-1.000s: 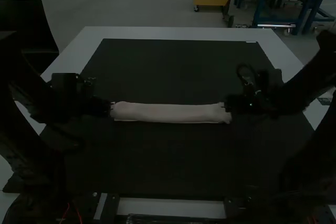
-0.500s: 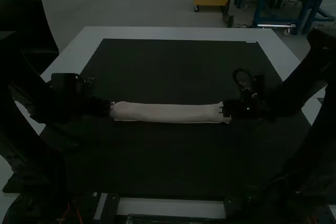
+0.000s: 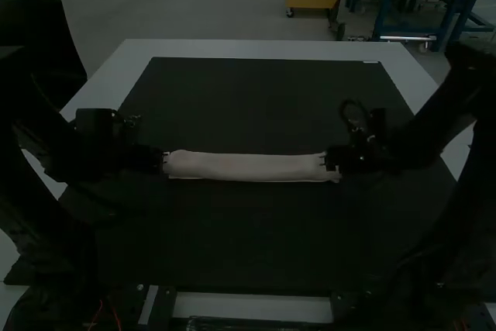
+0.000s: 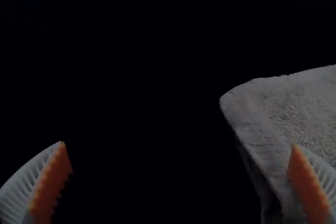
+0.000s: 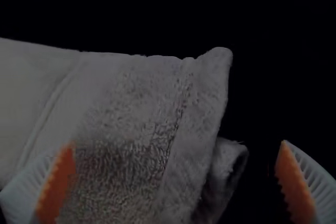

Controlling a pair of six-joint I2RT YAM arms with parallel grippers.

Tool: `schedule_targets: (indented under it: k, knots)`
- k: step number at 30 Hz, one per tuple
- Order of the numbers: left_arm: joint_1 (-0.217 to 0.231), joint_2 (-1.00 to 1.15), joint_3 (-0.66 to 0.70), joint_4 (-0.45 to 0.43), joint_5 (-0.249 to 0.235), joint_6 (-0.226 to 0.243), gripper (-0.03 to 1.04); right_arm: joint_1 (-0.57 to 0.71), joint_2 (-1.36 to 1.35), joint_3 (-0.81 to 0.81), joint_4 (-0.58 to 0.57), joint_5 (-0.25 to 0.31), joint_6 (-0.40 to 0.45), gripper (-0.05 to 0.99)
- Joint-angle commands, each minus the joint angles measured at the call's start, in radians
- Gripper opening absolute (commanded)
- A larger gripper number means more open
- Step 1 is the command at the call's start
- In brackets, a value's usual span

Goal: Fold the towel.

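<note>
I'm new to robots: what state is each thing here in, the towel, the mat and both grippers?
Towel: folded into a long, narrow strip, lying across the mat, its layers showing at the right arm's end.
Dark mat: spread flat on the table.
Left gripper: open, at one end of the towel.
Right gripper: open, at the other end.

towel (image 3: 248, 167): one | table (image 3: 256, 48): one | dark mat (image 3: 248, 114): one | robot arms (image 3: 442, 118): two | left gripper (image 3: 165, 162): one | right gripper (image 3: 329, 162): one | orange pads (image 4: 48, 188): four
</note>
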Motion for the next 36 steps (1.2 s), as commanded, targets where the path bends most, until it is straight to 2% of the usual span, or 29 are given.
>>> schedule_targets:
  k: [1, 14, 16, 19, 21, 22, 28, 32, 36]
  knots:
    - [0.004, -0.044, 0.001, 0.002, 0.013, -0.011, 0.97, 0.027, 0.008, 0.023, 0.001, -0.018, 0.009, 0.87]
    - [0.007, -0.084, 0.007, -0.038, 0.025, -0.011, 0.97, 0.048, 0.045, 0.024, 0.002, 0.01, 0.012, 0.87]
    - [0.008, -0.087, 0.007, -0.041, 0.027, -0.011, 0.97, 0.053, 0.057, 0.026, 0.002, 0.008, 0.01, 0.71]
    - [0.008, -0.089, 0.007, -0.043, 0.029, -0.011, 0.97, 0.055, 0.082, 0.026, 0.001, -0.003, 0.0, 0.28]
    - [0.01, -0.09, 0.007, -0.044, 0.03, -0.012, 0.97, 0.051, 0.088, 0.024, 0.002, -0.032, -0.008, 0.03]
    - [0.01, -0.09, 0.007, -0.046, 0.03, -0.014, 0.97, 0.048, 0.086, 0.023, 0.002, -0.038, -0.011, -0.02]
    - [0.013, -0.095, 0.007, -0.04, 0.029, -0.029, 0.97, 0.012, 0.009, 0.028, -0.002, -0.061, 0.026, -0.02]
    - [0.021, -0.098, 0.011, -0.043, 0.024, -0.061, 0.97, -0.022, -0.09, 0.063, -0.096, -0.064, 0.026, -0.02]
    - [0.024, -0.098, 0.013, -0.044, 0.004, -0.063, 0.97, -0.022, -0.179, 0.106, -0.182, -0.087, 0.033, -0.02]
